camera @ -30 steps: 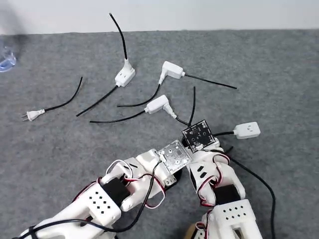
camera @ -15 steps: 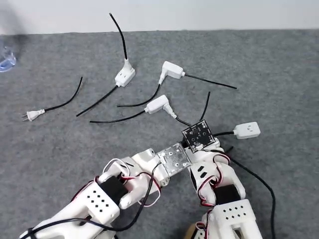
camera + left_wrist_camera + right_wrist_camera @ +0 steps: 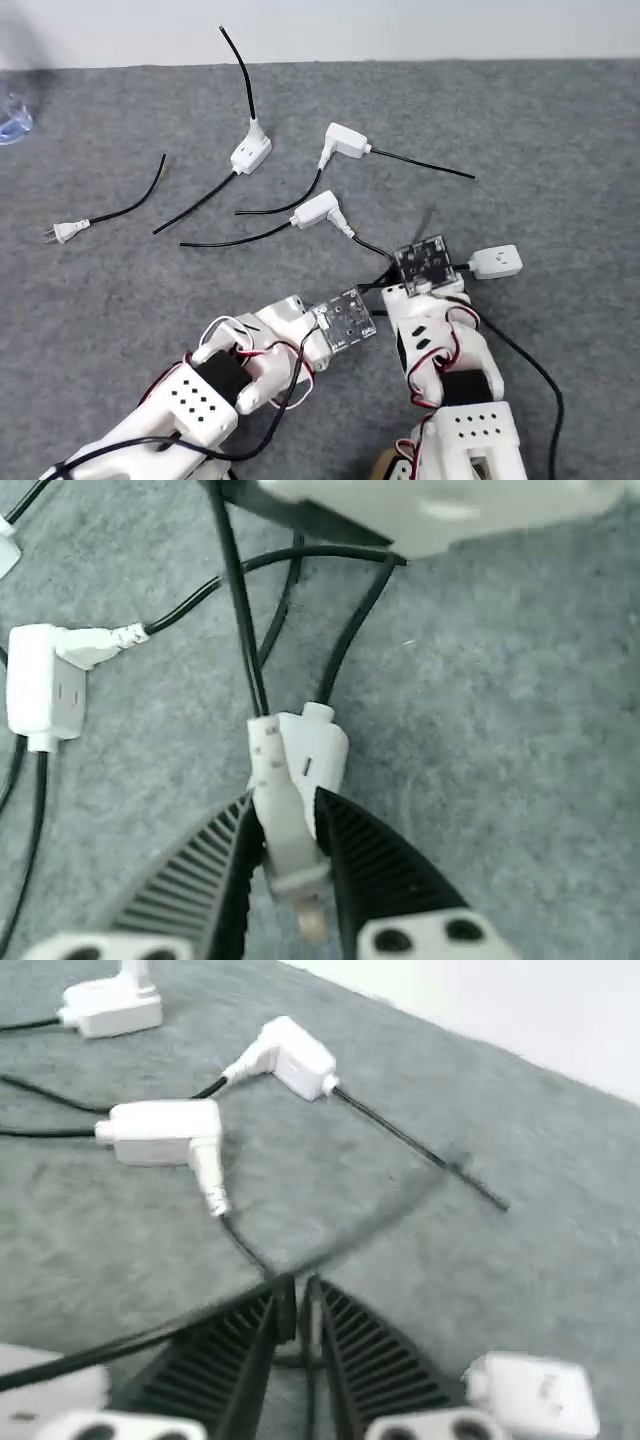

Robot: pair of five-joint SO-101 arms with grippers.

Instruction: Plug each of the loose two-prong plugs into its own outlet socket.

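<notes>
— What's your left tool (image 3: 286, 802) doing?
— I see it clamped on a white plug (image 3: 283, 835), prongs toward the wrist camera, over the grey counter (image 3: 500, 730). A second white connector (image 3: 322, 752) touches it.
— And the right tool (image 3: 298, 1286)?
— Nearly closed, just letting go of a thin black cord (image 3: 180, 1318). A white socket (image 3: 160, 1130) lies ahead.

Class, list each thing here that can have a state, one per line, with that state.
Left gripper: shut on plug, whose prongs are bare, unplugged.
Right gripper: starting to open, empty.
Far plug: lying loose, unplugged.
Middle socket: a plug in it.
Right socket: no plug in it.
Back-left socket: a plug in it.
Back-right socket: a plug in it.
</notes>
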